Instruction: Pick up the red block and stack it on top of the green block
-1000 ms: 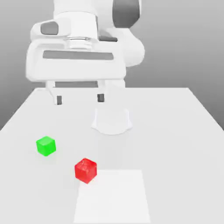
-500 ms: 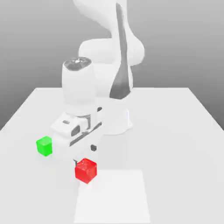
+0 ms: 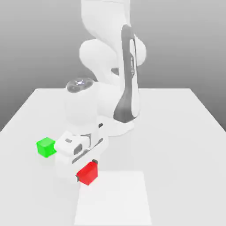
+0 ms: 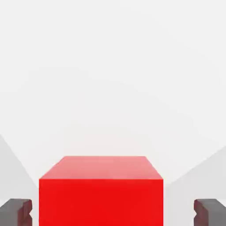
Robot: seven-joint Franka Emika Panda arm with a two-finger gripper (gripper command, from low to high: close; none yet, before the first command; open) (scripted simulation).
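The gripper (image 4: 113, 212) is down at the table (image 3: 176, 132), straddling the red block (image 4: 101, 194); its fingers (image 4: 16, 212) stand apart from the cube's sides, not yet clamped. The red block sits near the front, and the green block (image 3: 45, 147) rests farther back, toward the exterior view's left.

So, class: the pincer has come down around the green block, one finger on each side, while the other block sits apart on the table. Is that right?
Not quite. The pincer straddles the red block, not the green one; the hand view shows a finger on each side of it. The green block sits apart on the table, as the exterior view shows.
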